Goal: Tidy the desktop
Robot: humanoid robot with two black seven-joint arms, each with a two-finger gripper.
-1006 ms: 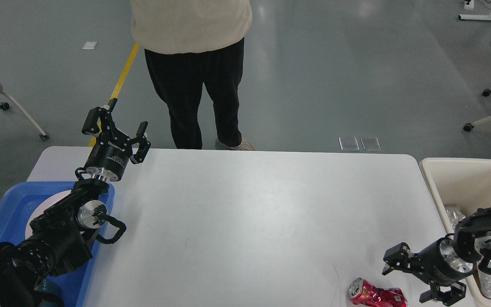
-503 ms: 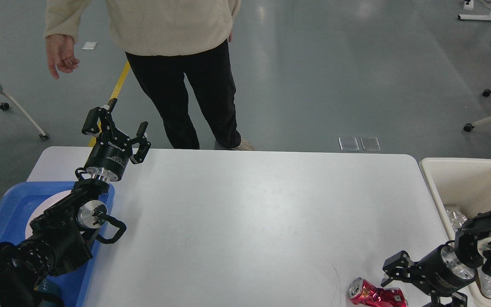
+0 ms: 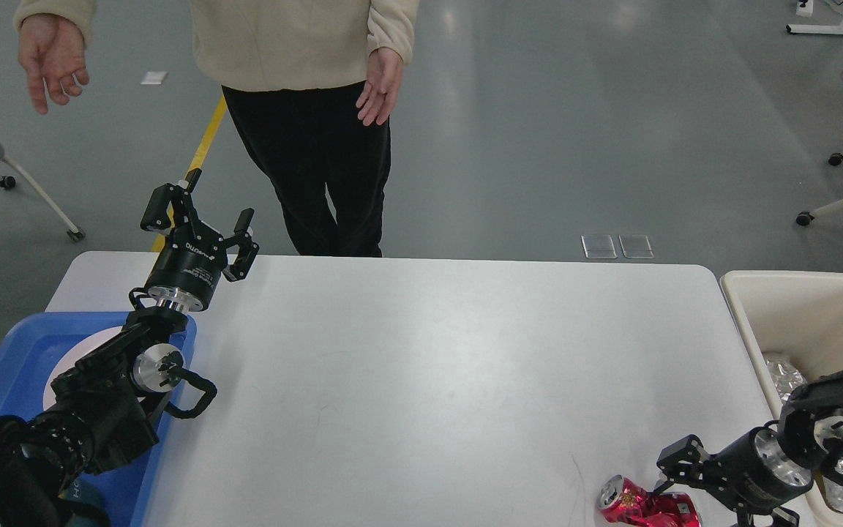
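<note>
Head view — cream bin (image 3: 795, 307) with crumpled foil (image 3: 784, 369), blue tray (image 3: 19, 351) with white plate (image 3: 70, 359).

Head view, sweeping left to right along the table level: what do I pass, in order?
Blue plastic tray → left gripper, jaws open → bare white rectangular desktop → crushed red metal can → right gripper by the can → cream plastic bin.

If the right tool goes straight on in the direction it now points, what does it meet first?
The right tool points left and slightly toward the near edge. First in that line is the crushed red can lying on the desktop; they look almost touching, though depth is unclear.
</note>
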